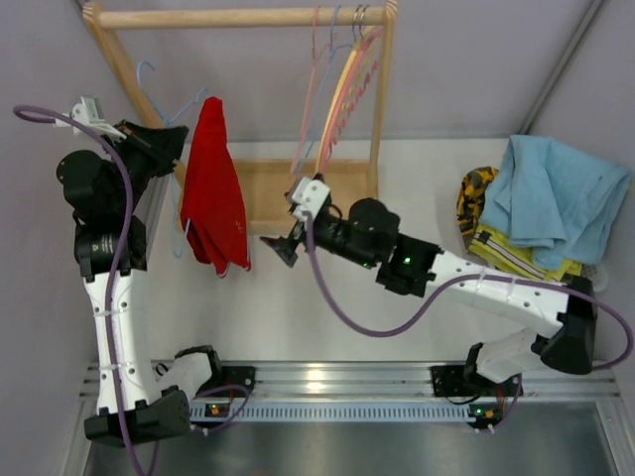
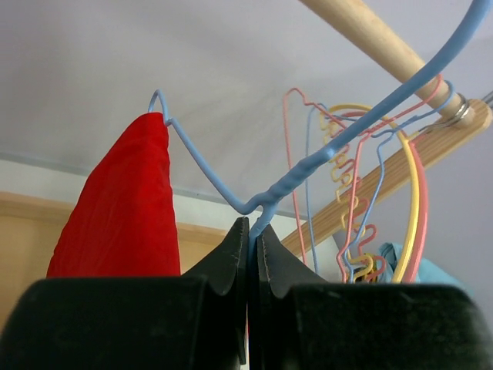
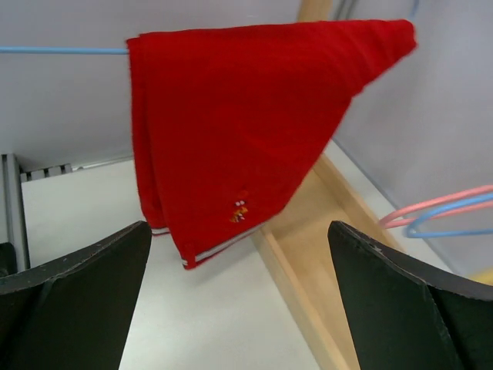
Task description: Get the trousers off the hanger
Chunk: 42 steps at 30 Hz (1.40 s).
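Left fingers [image 2: 223,266] pinching thin blue wire hanger [image 2: 308,166], right fingers [image 3: 77,281] wide, red trousers [image 3: 246,116] draped

Pale grey walls [image 1: 476,59], white table [image 1: 258,327], wooden rack [image 1: 248,17] standing at its far side against the wall, metal rail [image 1: 337,375] along the near edge, even light.

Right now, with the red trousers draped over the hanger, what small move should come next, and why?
Probably the right gripper should advance and close on the lower edge of the red trousers. Its jaws stand open, facing the cloth but short of it, while the left gripper is shut on the blue hanger that carries them.
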Motion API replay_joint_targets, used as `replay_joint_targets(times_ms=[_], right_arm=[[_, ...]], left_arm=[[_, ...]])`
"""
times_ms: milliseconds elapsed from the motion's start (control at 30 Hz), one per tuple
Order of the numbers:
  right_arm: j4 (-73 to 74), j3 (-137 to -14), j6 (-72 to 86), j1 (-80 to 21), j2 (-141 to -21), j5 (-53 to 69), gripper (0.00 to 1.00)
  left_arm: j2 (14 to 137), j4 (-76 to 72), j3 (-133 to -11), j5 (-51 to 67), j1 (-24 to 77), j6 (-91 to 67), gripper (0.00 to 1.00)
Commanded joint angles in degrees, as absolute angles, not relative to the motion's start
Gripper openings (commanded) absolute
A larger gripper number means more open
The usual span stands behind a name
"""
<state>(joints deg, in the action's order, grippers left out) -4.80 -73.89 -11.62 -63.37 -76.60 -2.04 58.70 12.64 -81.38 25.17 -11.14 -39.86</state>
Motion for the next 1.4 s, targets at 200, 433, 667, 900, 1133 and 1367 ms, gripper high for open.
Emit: replay_joint_targets(times_ms=[200,433,667,900,1133,1367], right_arm=[[-27.1,-77.2,-11.2,-71.6,-90.0,-10.1,0.99],[-29.5,-80.1,-10.7,-72.6,-94.5,-8.8,0.99],[-32.9,-78.1,-13.9,-77.0,-94.4,-6.2,0.99],[-33.2,-81.3,-13.4,-80.2,-98.6,-14.8,0.99],[-33.7,-87.6,-11.3,-80.1,-104.2,-23.0,0.73],[-34.9,-87.4,-12.0,-79.8,-105.4,-26.2,0.56]], left_arm=[[58.7,22.0,-89.6,16.1,-10.5,-35.2,0.00],[57.3,26.7,-89.0,13.0,-10.6,-41.4,0.00],[57.5,28.0,-89.6,11.8,-10.5,-42.5,0.00],[57.4,27.9,-89.6,12.0,-10.5,-42.6,0.00],[57.3,27.9,-90.2,12.9,-10.6,-42.4,0.00],[57.0,27.9,-91.0,13.2,-10.5,-42.2,0.00]])
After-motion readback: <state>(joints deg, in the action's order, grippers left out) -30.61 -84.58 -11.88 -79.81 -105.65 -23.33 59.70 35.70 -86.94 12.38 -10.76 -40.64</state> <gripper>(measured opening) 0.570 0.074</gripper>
